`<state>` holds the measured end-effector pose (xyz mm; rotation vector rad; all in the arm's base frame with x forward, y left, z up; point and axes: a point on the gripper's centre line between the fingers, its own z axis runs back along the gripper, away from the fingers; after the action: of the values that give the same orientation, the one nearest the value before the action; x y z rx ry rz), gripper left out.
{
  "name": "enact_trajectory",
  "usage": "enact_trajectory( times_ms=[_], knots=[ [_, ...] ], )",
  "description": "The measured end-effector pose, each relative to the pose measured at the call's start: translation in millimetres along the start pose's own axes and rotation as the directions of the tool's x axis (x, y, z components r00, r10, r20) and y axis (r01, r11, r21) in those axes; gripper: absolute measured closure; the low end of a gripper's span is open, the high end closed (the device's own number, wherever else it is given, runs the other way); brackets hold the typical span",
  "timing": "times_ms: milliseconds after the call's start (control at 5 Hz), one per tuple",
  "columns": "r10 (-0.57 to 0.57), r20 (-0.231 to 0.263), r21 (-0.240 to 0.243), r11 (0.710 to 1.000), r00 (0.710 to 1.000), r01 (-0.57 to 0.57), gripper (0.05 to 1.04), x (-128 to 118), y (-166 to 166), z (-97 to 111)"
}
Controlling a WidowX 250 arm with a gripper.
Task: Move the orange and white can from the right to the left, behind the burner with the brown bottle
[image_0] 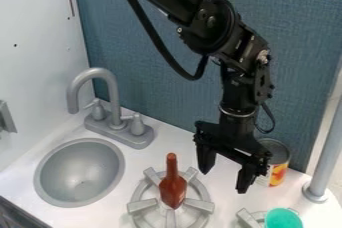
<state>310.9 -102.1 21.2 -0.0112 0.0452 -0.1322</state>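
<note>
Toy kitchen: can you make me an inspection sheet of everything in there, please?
Surface: white counter with a gray sink and burner.
Things near the gripper: brown bottle on the burner; can just behind the gripper.
Clutter: green cup, cut off by the bottom edge.
Gripper: open, above the counter, holding nothing.
Cables: black cable hangs in a loop below the arm.
Surroundings: blue wall panel behind; gray pole at right.

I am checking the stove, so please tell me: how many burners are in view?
2. One is beside the sink, under the brown bottle; the other, partly hidden, is by the green cup at the bottom edge.
</note>
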Motion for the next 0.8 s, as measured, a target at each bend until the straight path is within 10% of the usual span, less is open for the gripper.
enact_trajectory(
  times_ms=[400,800],
  knots=[
    [-0.023,-0.028,-0.001,1.0,0.999,0.023,0.083,12.2,-1.4,-23.0],
    [-0.062,0.094,0.039,0.998,0.994,0.059,0.083,64.3,-6.1,-38.4]
  ],
)
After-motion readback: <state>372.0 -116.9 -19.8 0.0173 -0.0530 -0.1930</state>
